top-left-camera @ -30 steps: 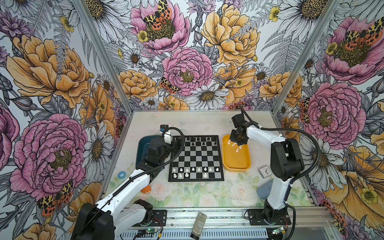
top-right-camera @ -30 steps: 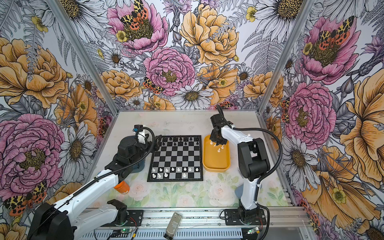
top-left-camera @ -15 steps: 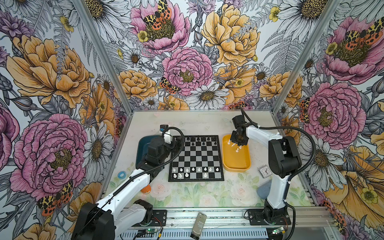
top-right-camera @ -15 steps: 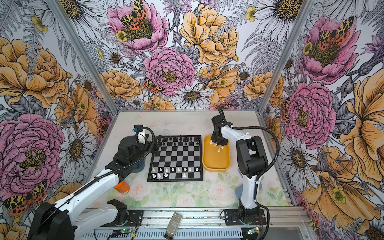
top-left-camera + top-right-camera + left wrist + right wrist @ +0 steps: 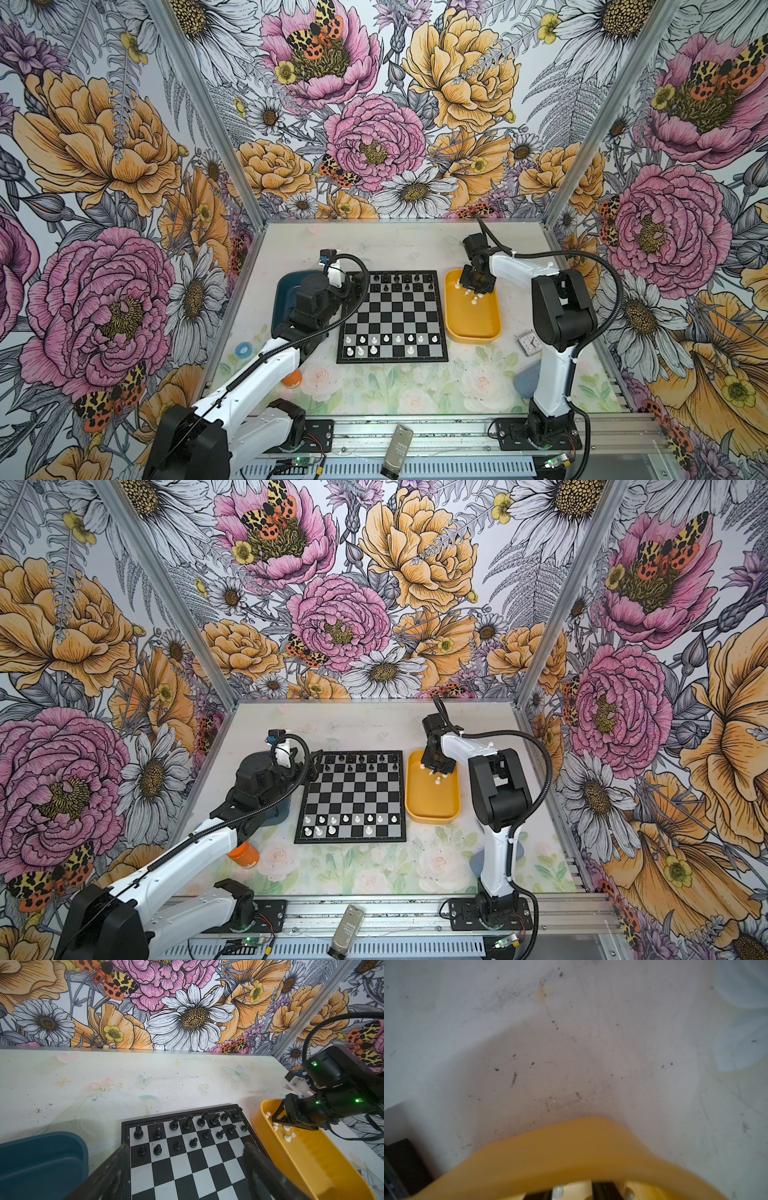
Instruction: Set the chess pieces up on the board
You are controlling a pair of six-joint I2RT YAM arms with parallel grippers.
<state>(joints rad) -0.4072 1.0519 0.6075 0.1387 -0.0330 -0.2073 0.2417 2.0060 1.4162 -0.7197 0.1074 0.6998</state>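
Note:
The board (image 5: 392, 318) (image 5: 351, 796) lies mid-table. White chess pieces (image 5: 386, 338) (image 5: 345, 818) stand on its two near rows, black pieces (image 5: 395, 278) (image 5: 187, 1124) on the far rows. More white chess pieces (image 5: 473, 300) (image 5: 288, 1136) lie in the yellow tray (image 5: 473, 324) (image 5: 432, 804) right of the board. My right gripper (image 5: 473, 291) (image 5: 436, 771) (image 5: 571, 1193) is low in the tray's far end. Its jaws are narrowly apart, with a white piece (image 5: 558, 1191) in the gap beside one finger. My left gripper (image 5: 353, 286) (image 5: 186, 1147) hovers open and empty over the board's far left corner.
A dark blue tray (image 5: 286, 291) (image 5: 41, 1157) sits left of the board under my left arm. An orange bottle (image 5: 243, 854) and a blue ring (image 5: 242, 350) lie near left. A small clock (image 5: 525, 344) and a grey-blue object (image 5: 525, 380) lie near my right arm.
The right arm's elbow has shifted slightly left while its gripper stays low in the tray's far end. The left arm has not moved.

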